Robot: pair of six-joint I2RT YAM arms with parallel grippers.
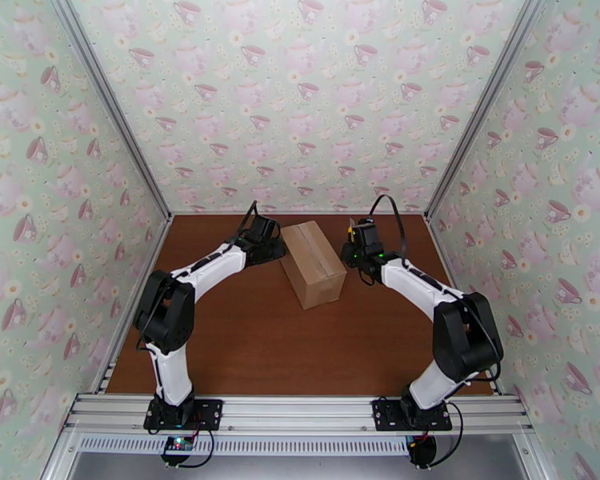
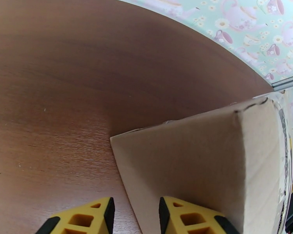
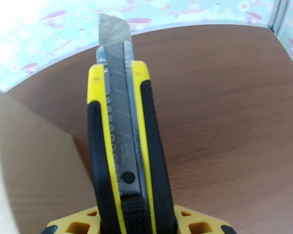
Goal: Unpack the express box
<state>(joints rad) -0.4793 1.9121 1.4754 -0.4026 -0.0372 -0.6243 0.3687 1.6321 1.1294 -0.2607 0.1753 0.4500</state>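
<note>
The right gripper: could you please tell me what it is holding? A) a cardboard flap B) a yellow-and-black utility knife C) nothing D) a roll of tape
B: in the right wrist view, the right gripper clamps a yellow-and-black utility knife with its blade extended.

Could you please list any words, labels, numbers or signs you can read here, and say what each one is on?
No text is readable.
Faint mark on the utility knife blade: too blurred to read.
Dark print along the tape of the express box: too blurred to read.
</note>
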